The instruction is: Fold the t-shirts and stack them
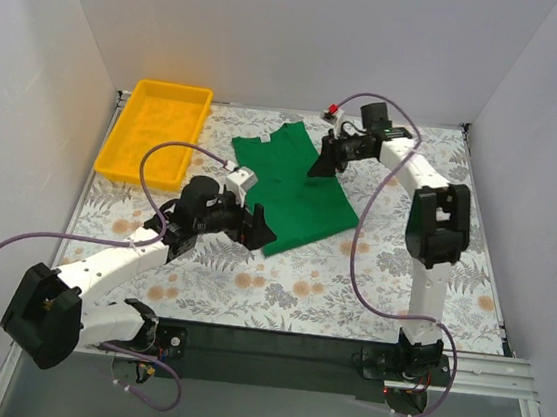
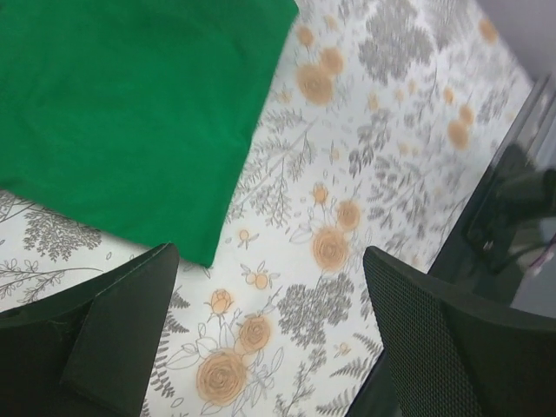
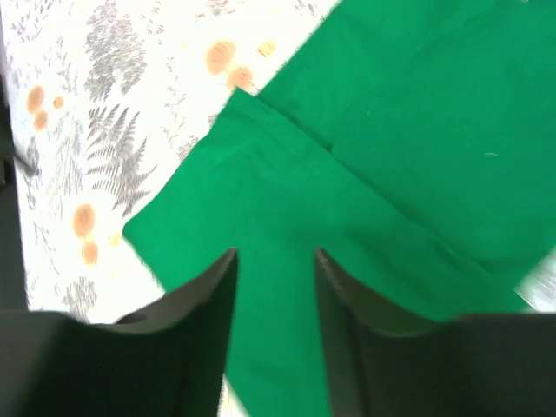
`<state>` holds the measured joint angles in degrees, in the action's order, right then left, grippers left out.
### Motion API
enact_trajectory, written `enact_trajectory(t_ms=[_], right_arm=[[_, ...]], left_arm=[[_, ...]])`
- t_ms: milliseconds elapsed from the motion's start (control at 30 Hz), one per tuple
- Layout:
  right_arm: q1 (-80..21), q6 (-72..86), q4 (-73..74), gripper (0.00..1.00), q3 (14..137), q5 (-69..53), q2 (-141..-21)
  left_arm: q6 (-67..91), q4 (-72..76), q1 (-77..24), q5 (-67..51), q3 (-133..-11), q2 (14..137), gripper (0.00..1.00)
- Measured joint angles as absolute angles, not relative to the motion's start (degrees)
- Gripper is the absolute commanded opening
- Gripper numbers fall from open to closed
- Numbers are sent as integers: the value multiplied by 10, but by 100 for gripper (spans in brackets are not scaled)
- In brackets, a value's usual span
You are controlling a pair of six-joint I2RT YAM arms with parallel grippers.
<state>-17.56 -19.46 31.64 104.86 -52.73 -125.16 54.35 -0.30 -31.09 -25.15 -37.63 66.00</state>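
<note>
Partly behind right tool (image 1: 320, 168), t-shirt (image 1: 299, 203)

There is one green t-shirt (image 1: 296, 185), the only garment, and it lies between two grippers. The one left gripper (image 1: 259, 228) is at its near corner and the one right gripper (image 1: 322, 163) is over its far side. One yellow tray (image 1: 161, 90) sits beyond the left gripper, off to its left. There are two arms, a left arm (image 1: 111, 265) and a right arm (image 1: 438, 222), and two purple cables (image 1: 358, 233), one along each arm. One flower-patterned table (image 1: 370, 289) lies under both grippers.
</note>
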Motion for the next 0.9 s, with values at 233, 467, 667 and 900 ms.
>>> enact_trajectory(t_ms=[233,467,667,900], right_arm=[[-109,-503,349,65,817,-493,-932],[-126,-804,400,72,580,-429,-838],[-121,-916,405,77,560,-396,-845],[-118,-929,378,76,562,-387,-889]], left_arm=[[394,-34,-395,-180,-364,659,87],[289,-30,-433,-141,-316,660,88],[256,-11,-478,-83,-314,707,88],[242,25,-491,-56,-311,748,85]])
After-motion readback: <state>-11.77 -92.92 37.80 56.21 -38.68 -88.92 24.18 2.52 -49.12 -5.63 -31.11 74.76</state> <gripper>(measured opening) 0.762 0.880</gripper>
